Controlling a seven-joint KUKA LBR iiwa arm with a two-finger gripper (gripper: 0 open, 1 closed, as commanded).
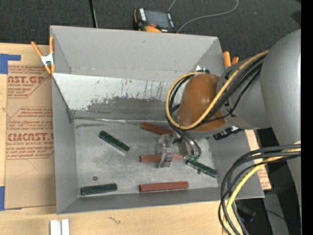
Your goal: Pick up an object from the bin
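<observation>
While the hand (166, 155) sits low on a short red bar (148, 158), right of centre in the bin (65, 146), the grasp looks to be the step in hand.
The bar's right end lies under the hand; whether the hand is wide or narrow I cannot tell. A green bar (201, 167) lies just right, a second red bar (156, 128) just above. Next, I judge, it needs a firm close across the short bar and a straight lift clear of both.

Open floor (93, 164) lies between the slanted green bar (114, 142) and the front green bar (99, 189), beside the left wall (66, 155).
</observation>
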